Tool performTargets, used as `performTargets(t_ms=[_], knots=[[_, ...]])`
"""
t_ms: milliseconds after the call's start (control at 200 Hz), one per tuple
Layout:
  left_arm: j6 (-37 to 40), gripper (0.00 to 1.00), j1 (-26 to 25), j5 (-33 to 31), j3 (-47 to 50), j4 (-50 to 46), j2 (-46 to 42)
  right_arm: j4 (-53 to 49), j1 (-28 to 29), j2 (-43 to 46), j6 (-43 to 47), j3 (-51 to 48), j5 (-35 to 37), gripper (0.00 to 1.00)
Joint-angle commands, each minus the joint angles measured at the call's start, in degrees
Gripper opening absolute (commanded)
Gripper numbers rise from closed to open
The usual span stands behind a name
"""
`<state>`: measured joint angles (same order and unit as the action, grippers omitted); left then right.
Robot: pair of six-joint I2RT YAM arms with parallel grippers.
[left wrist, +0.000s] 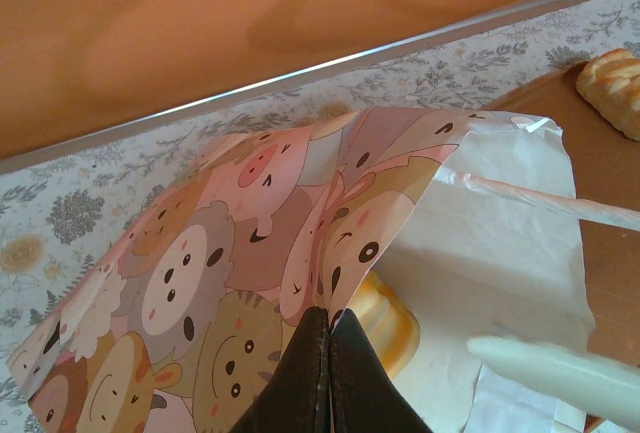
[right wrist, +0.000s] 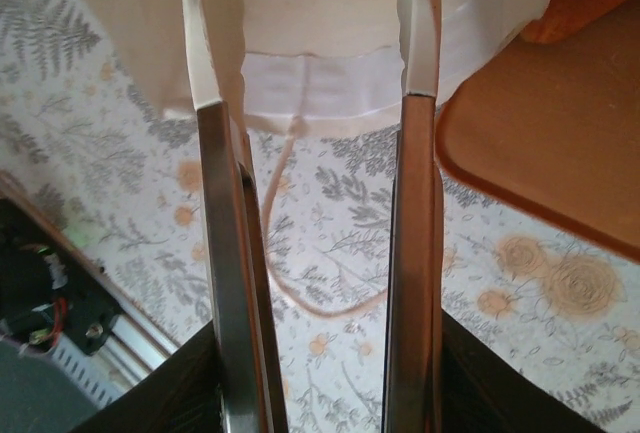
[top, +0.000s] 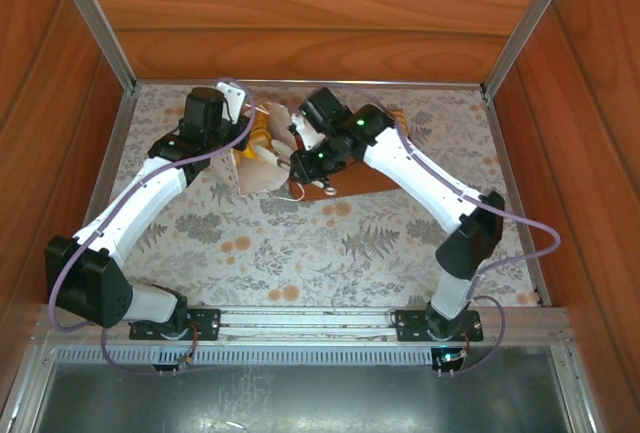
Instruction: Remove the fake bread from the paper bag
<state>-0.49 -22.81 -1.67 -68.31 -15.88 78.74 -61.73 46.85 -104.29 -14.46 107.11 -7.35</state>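
Seen from above, two white robot arms meet at the far middle of a floral-covered table [top: 300, 243], over a paper bag [top: 265, 178] lying on its side. The left gripper [left wrist: 328, 321] has its dark jaws pressed together on the bag's upper edge, which is printed with cartoon animal faces, holding the mouth open. Inside, on the white lining, lies one golden fake bread [left wrist: 385, 325]. Another piece, a ridged loaf [left wrist: 615, 88], rests on a brown board [right wrist: 560, 143] just beside the bag. The right gripper [right wrist: 315, 23] has its white-tipped fingers partly open at the bag's mouth. A thin cord handle [right wrist: 300, 283] loops on the table beneath them.
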Motion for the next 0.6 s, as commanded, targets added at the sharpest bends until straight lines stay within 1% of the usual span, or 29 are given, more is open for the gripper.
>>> performTargets(t_ms=[0,90,335,595], knots=[[-0.57,0.00,-0.29,0.43,-0.51,0.06,-1.40,-3.67,0.08,-2.79,1.10,5.02,3.65,0.48],[-0.40,0.00,-0.28,0.58,-0.51,0.06,-1.40,-5.35,0.08,-5.52,1.10,8.00,5.79,0.48],[-0.35,0.00,-0.32,0.62,-0.13,0.06,-1.84,-6.13,-0.09,-9.90,1.54,11.59,7.49,0.48],[-0.01,0.00,-0.27,1.63,0.32,0.32,-2.00,-5.02,-0.35,-12.21,2.84,13.47,5.23,0.48]])
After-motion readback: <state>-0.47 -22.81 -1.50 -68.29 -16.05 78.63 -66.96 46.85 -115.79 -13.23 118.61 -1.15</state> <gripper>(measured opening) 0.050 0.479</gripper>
